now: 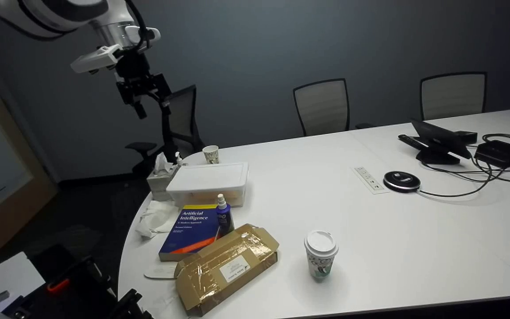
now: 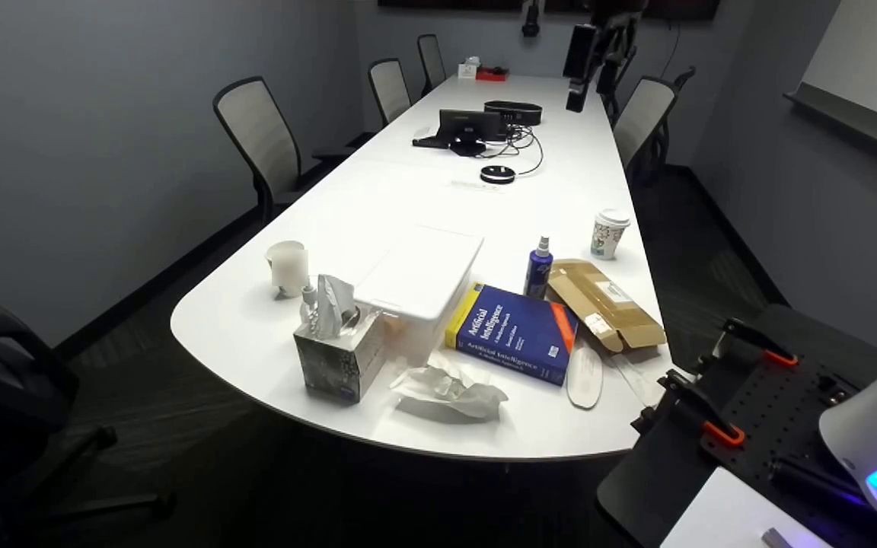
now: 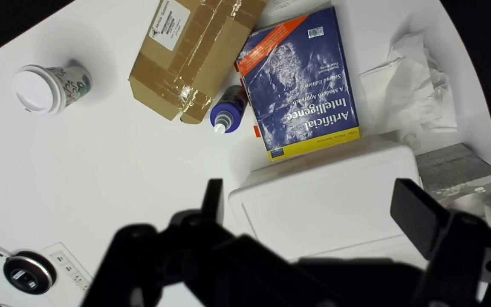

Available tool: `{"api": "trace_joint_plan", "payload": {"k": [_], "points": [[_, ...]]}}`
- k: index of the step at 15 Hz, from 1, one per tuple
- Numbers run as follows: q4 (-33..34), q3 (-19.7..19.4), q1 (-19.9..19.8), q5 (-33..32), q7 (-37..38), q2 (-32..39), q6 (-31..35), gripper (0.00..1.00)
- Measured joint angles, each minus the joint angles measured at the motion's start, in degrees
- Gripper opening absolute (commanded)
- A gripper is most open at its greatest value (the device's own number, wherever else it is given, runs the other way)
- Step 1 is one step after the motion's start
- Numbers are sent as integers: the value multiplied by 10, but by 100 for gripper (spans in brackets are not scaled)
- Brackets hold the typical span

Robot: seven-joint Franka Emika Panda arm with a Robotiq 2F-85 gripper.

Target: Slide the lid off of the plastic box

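The plastic box is shallow and translucent white, and its wall shows in both exterior views (image 1: 237, 197) (image 2: 406, 344) and in the wrist view (image 3: 313, 161). The flat white lid lies on top of it in both exterior views (image 1: 208, 177) (image 2: 427, 266) and in the wrist view (image 3: 322, 204). Something tan shows faintly through the wall. My gripper (image 1: 153, 108) is high above the table, apart from the box; it also shows in an exterior view (image 2: 592, 90). In the wrist view, its fingers (image 3: 309, 189) are wide apart with nothing between them; its body hides part of the lid.
A tissue box (image 2: 343, 358) stands against one end of the box. A blue book (image 1: 191, 230), spray bottle (image 1: 224, 215) and crumpled tissue (image 1: 156, 218) lie close by. A tan packet (image 1: 228, 268), lidded cup (image 1: 320, 254) and paper cup (image 1: 211, 154) stand further off.
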Motion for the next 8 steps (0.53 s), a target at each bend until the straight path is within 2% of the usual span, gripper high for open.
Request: {"api": "trace_joint_plan", "payload": {"k": [3,8], "points": [[38,30,14,-33,27,63,0,100],[128,74,61,-112,128,201,-1,100]]}}
